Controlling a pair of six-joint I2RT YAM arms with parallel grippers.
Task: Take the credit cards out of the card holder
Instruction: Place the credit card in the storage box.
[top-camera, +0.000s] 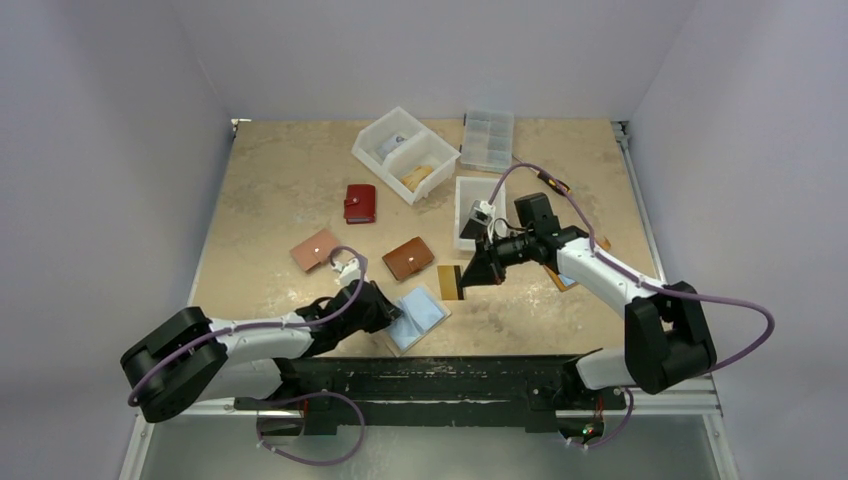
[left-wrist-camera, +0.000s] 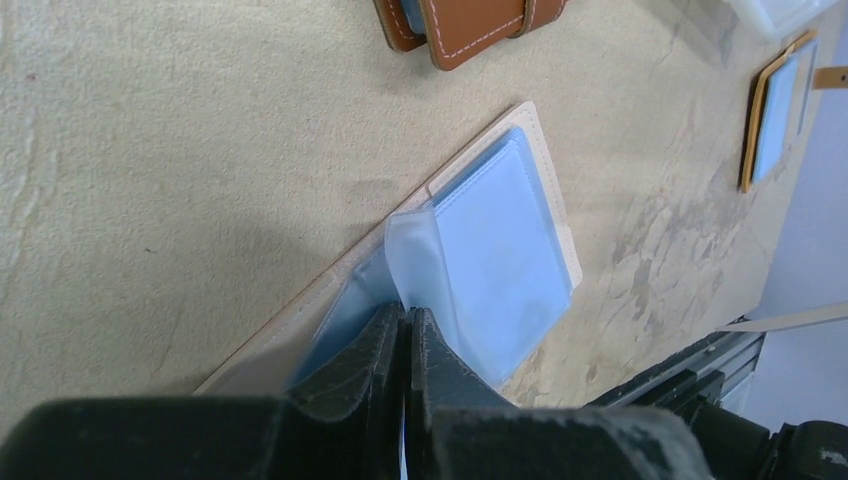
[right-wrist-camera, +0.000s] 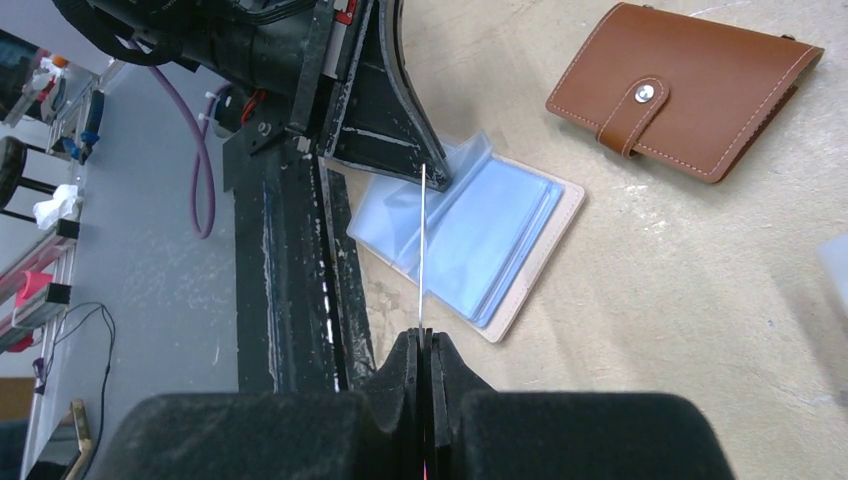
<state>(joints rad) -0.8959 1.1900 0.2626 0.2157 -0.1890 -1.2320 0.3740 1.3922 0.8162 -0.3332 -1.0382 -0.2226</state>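
Right gripper is pinching a thin, stiff credit card edgewise; left gripper is clamping a limp sleeve of the card holder.

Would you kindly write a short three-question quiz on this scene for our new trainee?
1. True or false: the right hand is shut on a thin card that its wrist camera sees edge-on.
2. What does the left hand pinch? A) a white bin; B) a clear sleeve of the open card holder; C) the red wallet.
3. Fill in: the brown wallet has a strap that closes with a metal ____.
Key: 1 true; 2 B; 3 snap.
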